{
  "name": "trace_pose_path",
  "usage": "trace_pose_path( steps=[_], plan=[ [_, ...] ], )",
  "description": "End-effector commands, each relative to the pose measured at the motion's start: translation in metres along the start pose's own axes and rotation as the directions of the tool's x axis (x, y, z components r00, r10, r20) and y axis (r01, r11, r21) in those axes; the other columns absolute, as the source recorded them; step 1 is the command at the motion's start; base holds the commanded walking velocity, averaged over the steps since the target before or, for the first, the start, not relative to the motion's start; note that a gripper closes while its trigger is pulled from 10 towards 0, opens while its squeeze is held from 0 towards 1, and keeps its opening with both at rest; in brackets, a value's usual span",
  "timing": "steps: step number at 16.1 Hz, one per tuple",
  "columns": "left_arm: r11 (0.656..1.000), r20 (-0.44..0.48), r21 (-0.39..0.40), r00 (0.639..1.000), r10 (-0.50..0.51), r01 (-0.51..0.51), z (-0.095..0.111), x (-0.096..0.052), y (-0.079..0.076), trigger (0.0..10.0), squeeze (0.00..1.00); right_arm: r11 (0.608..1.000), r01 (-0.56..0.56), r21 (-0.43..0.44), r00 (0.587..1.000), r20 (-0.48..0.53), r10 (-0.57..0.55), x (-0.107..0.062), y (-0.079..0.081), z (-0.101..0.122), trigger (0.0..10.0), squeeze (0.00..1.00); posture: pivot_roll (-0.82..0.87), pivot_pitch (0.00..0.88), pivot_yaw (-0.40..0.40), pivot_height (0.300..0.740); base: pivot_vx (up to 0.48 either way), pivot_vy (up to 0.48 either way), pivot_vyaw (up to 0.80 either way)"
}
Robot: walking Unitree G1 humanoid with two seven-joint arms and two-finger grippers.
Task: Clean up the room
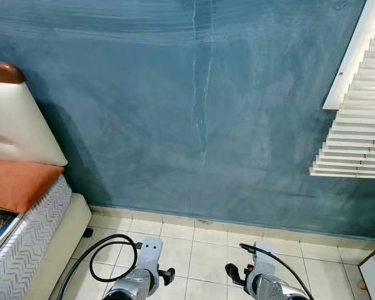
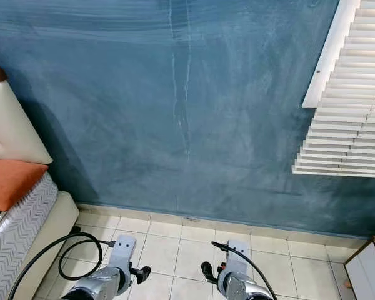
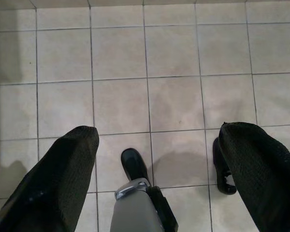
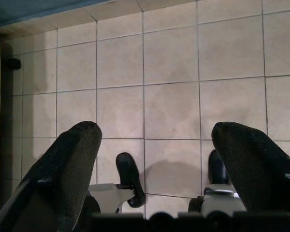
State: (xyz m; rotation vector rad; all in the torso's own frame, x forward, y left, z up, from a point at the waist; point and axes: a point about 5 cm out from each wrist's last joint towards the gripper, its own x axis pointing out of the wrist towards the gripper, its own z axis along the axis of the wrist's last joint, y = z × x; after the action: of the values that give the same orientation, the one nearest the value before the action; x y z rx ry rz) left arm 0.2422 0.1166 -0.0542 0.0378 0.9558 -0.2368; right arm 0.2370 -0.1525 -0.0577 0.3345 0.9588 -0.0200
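Left eye view: a blue wall (image 1: 194, 106) is faced at close range, with pale floor tiles (image 1: 194, 240) at its foot. On the robot's left a bed (image 1: 25, 244) stands with a cream headboard (image 1: 15, 125), an orange pillow (image 1: 15, 184) and, at the mattress edge, what seems to be a stack of books (image 1: 0, 228). White window blinds (image 1: 356, 119) hang on the right. Both arms hang low: the left gripper (image 1: 151, 250) and the right gripper (image 1: 260, 255) are seen from behind, with a black cable (image 1: 106, 256) looped by the left arm. No loose thing to tidy is seen on the floor here; the books are judged the likeliest candidate, stiff and fairly heavy, best taken across the spine edge, though little of them can be made out.

Right eye view: the same scene is given, with the corner of a white cabinet (image 2: 365, 269) added at lower right.

Left wrist view: the left gripper's fingers (image 3: 63, 183) are spread wide with nothing between them. Bare tiles lie below, and the robot's black feet (image 3: 133, 164) are seen.

Right wrist view: the right gripper's fingers (image 4: 67, 169) are likewise held wide apart and empty over the tiles; the foot of the wall and the bed's side appear at one edge. The tiles are judged hard and smooth.
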Motion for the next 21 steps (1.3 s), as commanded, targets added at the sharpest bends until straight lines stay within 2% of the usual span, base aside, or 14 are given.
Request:
trace_pose_path(
  steps=[1,5,7,8,21],
  plan=[
    [1.0,-0.008,-0.005,1.0,0.009,-0.009,-0.002,0.0,0.002,10.0,0.0,1.0,-0.003,-0.001,1.0,-0.006,0.003,0.0,0.002,0.0,10.0,0.0,-0.12,0.0,0.048,0.74,0.0,0.0,0.0],
    [1.0,-0.008,-0.005,1.0,0.009,-0.009,-0.002,0.0,0.002,10.0,0.0,1.0,-0.003,-0.001,1.0,-0.006,0.003,0.0,0.002,0.0,10.0,0.0,-0.12,0.0,0.048,0.74,0.0,0.0,0.0],
    [0.989,-0.084,0.033,0.986,0.146,-0.143,-0.039,-0.008,0.034,10.0,0.0,0.981,0.065,-0.18,0.989,-0.123,-0.088,-0.005,-0.018,-0.041,10.0,0.0,-0.1,0.0,0.045,0.74,0.0,0.0,0.0],
    [0.987,-0.09,0.04,0.983,0.159,-0.155,-0.042,-0.009,0.037,10.0,0.0,0.977,0.068,-0.204,0.987,-0.131,-0.096,-0.005,-0.02,-0.044,10.0,0.0,-0.1,0.0,0.046,0.74,0.0,0.0,0.0],
    [0.986,-0.088,0.045,0.983,0.163,-0.16,-0.042,-0.009,0.036,10.0,0.0,0.966,0.052,-0.253,0.989,-0.119,-0.084,-0.004,-0.018,-0.039,10.0,0.0,-0.11,0.0,0.044,0.74,0.0,0.0,0.0]
  ],
)
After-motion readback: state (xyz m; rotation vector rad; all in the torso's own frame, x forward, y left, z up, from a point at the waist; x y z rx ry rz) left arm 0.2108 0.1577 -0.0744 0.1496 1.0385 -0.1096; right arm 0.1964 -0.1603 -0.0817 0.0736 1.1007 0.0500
